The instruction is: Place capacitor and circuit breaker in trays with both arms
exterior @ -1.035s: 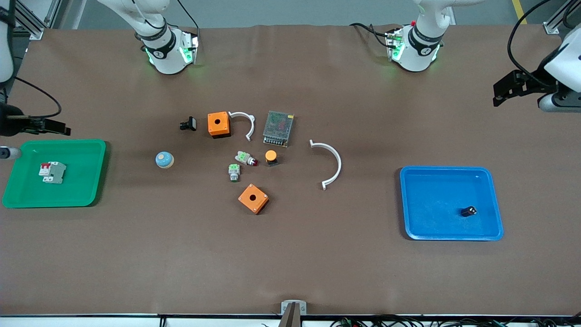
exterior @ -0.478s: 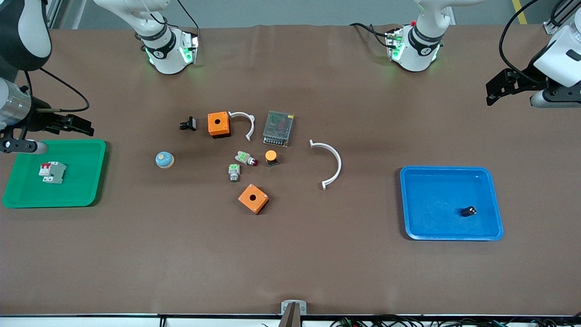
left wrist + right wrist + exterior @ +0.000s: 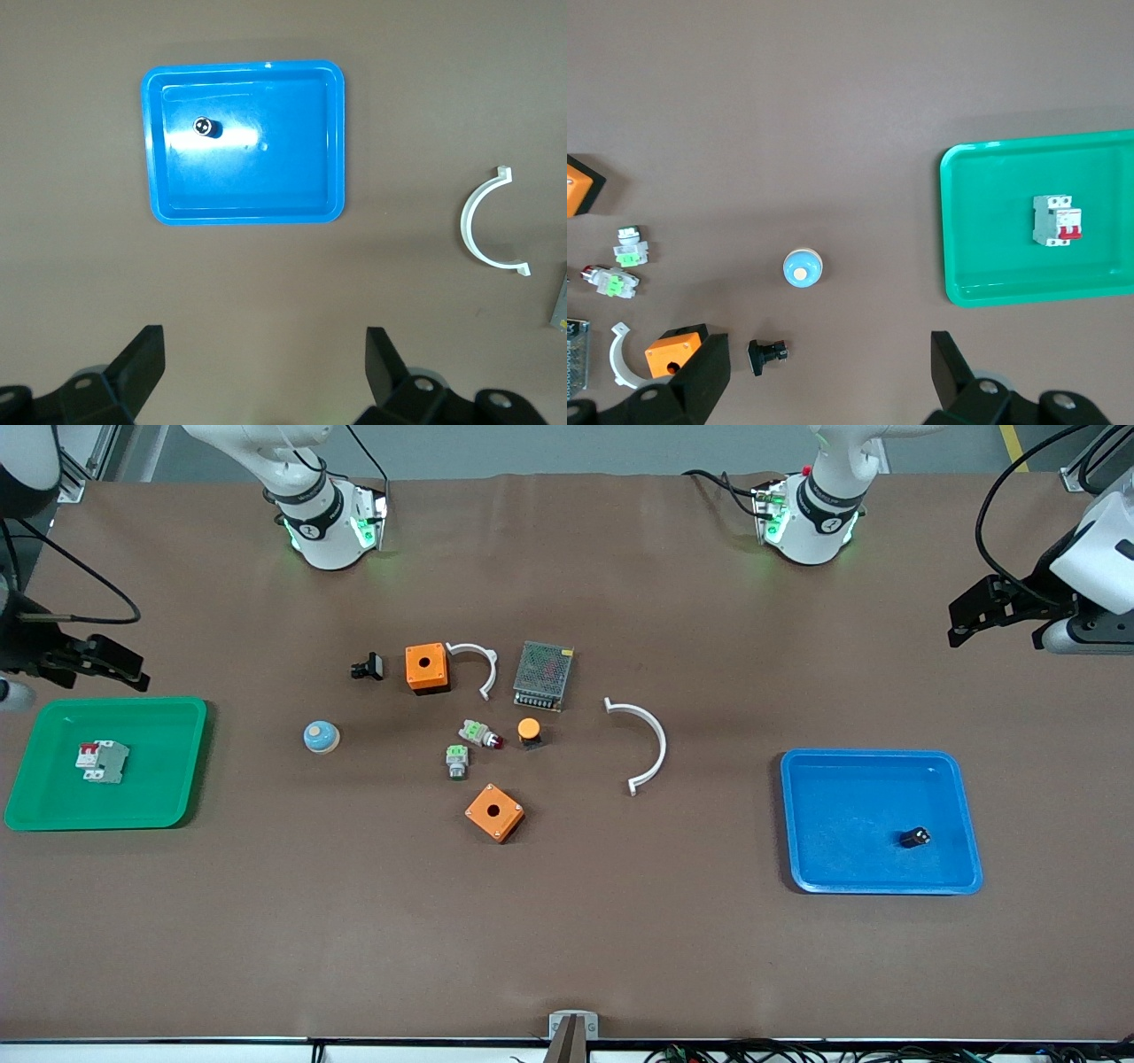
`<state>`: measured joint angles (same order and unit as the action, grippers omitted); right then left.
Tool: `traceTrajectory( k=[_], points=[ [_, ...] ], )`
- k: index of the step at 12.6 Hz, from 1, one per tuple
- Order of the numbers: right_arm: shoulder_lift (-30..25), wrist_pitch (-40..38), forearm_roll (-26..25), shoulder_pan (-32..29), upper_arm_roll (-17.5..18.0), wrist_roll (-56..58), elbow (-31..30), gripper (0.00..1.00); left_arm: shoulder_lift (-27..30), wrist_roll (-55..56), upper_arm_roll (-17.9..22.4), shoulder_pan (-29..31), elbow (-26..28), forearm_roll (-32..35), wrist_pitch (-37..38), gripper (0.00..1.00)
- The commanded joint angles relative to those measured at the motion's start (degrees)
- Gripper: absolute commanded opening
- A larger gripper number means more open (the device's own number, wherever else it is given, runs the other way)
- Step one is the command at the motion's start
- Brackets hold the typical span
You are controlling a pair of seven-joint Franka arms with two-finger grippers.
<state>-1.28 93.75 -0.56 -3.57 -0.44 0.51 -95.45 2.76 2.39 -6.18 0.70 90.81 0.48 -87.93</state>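
The capacitor [image 3: 915,837], a tiny black cylinder, lies in the blue tray [image 3: 802,815] at the left arm's end of the table. It also shows in the left wrist view [image 3: 207,127]. The circuit breaker [image 3: 101,761], a grey block with red levers, lies in the green tray [image 3: 177,762] at the right arm's end, and shows in the right wrist view [image 3: 1057,220]. My left gripper [image 3: 966,618] hangs open and empty high over bare table beside the blue tray; so it shows in its wrist view [image 3: 266,336]. My right gripper [image 3: 120,664] is open and empty beside the green tray; so it shows in its wrist view [image 3: 829,341].
Loose parts lie mid-table: two orange boxes [image 3: 426,667] [image 3: 494,811], two white curved clips [image 3: 645,744] [image 3: 478,664], a metal mesh unit [image 3: 543,675], a blue-topped button [image 3: 320,736], a black clip-like part [image 3: 368,666], an orange-capped button [image 3: 529,731] and two green-topped grey parts [image 3: 457,761].
My right gripper swung toward the table's middle, then back toward the right arm's end. My left gripper shifted slightly. Both stay open and empty; the capacitor and circuit breaker have not moved.
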Motion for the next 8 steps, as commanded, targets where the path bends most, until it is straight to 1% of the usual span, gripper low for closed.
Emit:
traceTrajectory(
  k=[1,3,5,8],
  points=[
    [1.9,-2.3,0.0,0.4,-0.6,0.0,4.6,1.00,-0.3,0.1,0.5,-0.3,-1.3,-1.0,0.6,1.00],
    [2.0,-2.0,0.0,0.5,-0.6,0.0,4.7,1.00,-0.3,0.2,0.5,-0.4,-1.3,-1.0,0.7,1.00],
    [2.6,-1.6,0.8,0.4,-0.6,-0.1,5.7,1.00,-0.3,0.2,0.5,-0.4,-1.3,-1.0,0.7,1.00],
    [3.3,-1.6,0.7,0.5,-0.6,0.0,7.6,1.00,-0.4,0.3,0.4,-0.4,-1.3,-1.0,0.7,1.00]
  ],
)
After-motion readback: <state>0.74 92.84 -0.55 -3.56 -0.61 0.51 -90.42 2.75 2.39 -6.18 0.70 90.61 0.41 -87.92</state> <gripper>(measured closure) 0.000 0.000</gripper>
